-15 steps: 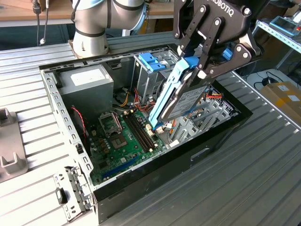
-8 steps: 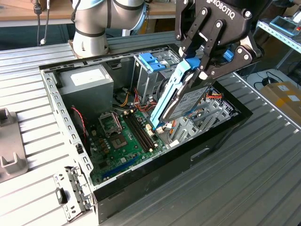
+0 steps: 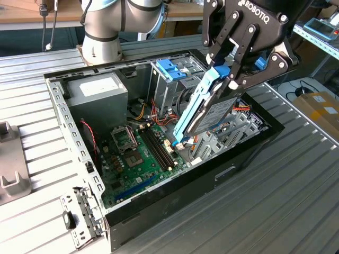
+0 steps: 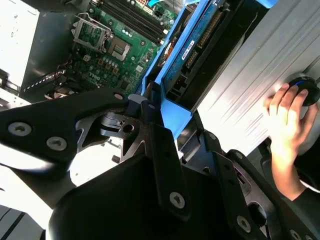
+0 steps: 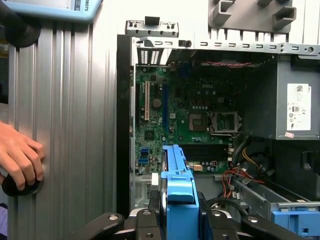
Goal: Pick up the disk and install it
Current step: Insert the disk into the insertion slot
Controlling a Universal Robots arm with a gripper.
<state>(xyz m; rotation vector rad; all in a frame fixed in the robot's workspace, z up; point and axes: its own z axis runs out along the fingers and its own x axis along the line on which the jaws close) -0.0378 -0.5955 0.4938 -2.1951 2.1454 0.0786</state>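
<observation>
Here the disk (image 3: 212, 115) is held tilted, clamped between the gripper (image 3: 228, 74) fingers, above the open case (image 3: 175, 197) (cage (image 3: 169, 84) and cables (image 3: 145, 112) are crowded close), with a hand (image 4: 287, 120) laid on the table outside.

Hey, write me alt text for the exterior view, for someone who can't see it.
A black robot gripper holds a flat grey-metal hard drive with light-blue plastic rails, tilted, over an open black desktop computer case lying on a ribbed metal table. Inside the case are a green motherboard and a grey power-supply box.
</observation>
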